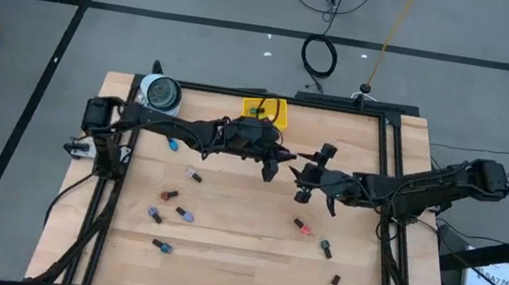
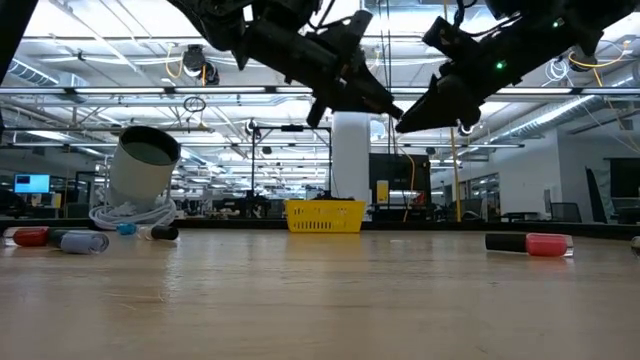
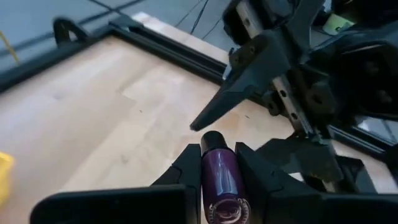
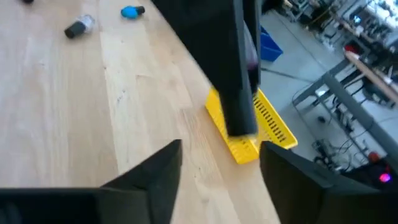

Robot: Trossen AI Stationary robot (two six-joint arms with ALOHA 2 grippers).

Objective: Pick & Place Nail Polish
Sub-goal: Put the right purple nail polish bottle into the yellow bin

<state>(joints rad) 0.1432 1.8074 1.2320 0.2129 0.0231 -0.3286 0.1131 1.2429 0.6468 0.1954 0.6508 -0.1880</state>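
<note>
Left claw [image 3: 219,163] is clamped on a purple nail polish bottle [image 3: 219,177], cap pointing forward out between the fingers. We're holding it up in the air mid-table, prob so it clears everything on the way to the yellow tray [image 1: 265,112] at the far edge.

Right claw [image 1: 311,177] is just beside it, fingers spread w/ nothing between them. Looks like a handoff spot, since both claws meet nose to nose over the table [image 1: 237,261].

Most of the other nail polish bottles lie scattered flat on the table: a few on the left side [image 1: 166,193], some near the right [image 1: 303,227]. Farther back, a white open container sits at the far-left corner, not our concern imo.
</note>
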